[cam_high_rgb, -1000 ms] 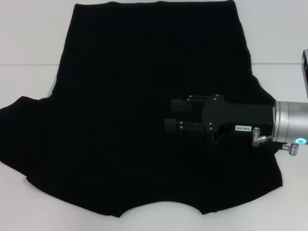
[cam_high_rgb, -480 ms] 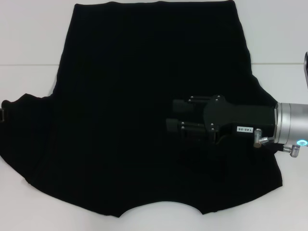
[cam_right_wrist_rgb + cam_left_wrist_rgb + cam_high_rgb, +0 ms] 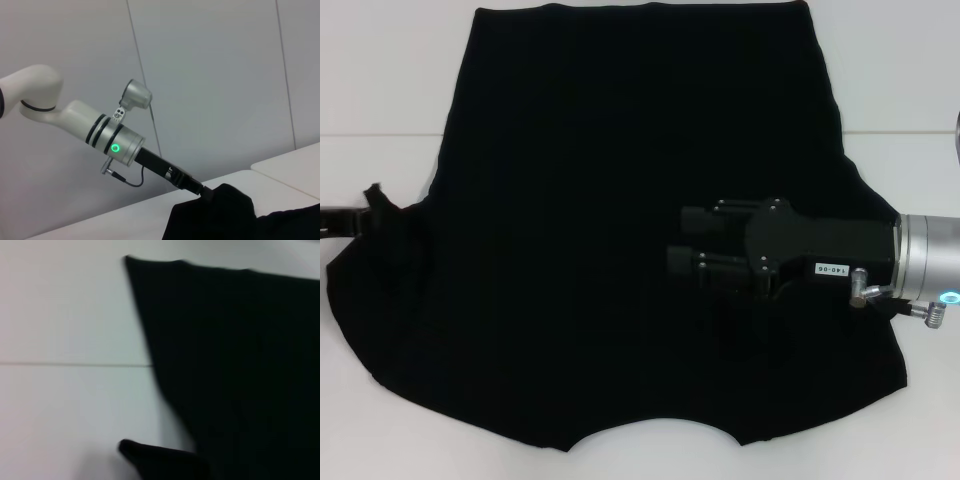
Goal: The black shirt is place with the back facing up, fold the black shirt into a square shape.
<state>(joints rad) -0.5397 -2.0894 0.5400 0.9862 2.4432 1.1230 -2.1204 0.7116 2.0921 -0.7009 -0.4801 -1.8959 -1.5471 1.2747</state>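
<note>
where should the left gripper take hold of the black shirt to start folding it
Probably the left sleeve tip, coming from the left table edge: it juts past the black shirt, and the left gripper is already there. The right gripper hovers over the body.

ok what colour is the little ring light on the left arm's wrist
Green. The ring light glows on the left arm's silver wrist, clearest in the right wrist view.

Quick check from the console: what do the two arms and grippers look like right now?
Right gripper: black, blocky, small white label, silver wrist with a cyan light ring. Left gripper: slim black body, thin black cable, silver wrist with a green ring, white arm links.
</note>
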